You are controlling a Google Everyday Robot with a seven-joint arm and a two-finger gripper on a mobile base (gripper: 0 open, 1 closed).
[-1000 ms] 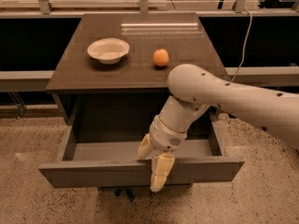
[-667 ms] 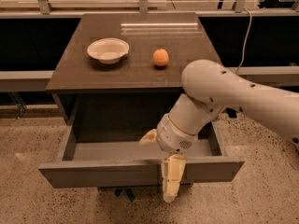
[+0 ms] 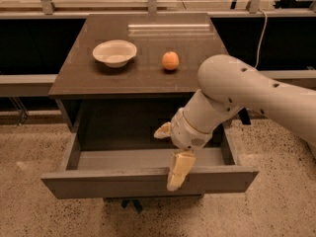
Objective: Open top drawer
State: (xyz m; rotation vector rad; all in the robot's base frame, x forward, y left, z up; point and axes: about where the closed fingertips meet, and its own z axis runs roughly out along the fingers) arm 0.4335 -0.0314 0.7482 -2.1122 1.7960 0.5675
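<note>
While the top drawer [image 3: 98,181] is shown pulled far out beneath the dark surface [image 3: 143,78], the gripper [image 3: 170,152] is held over the middle of its front panel's top edge. The jaws are spread apart: one pale finger [image 3: 177,172] hangs down across the panel, the other is raised above the drawer's inside. Speckled floor [image 3: 59,216] is seen before the drawer front. Farther back on the surface, a white bowl [image 3: 114,52] and an orange [image 3: 170,60] are set apart.
</note>
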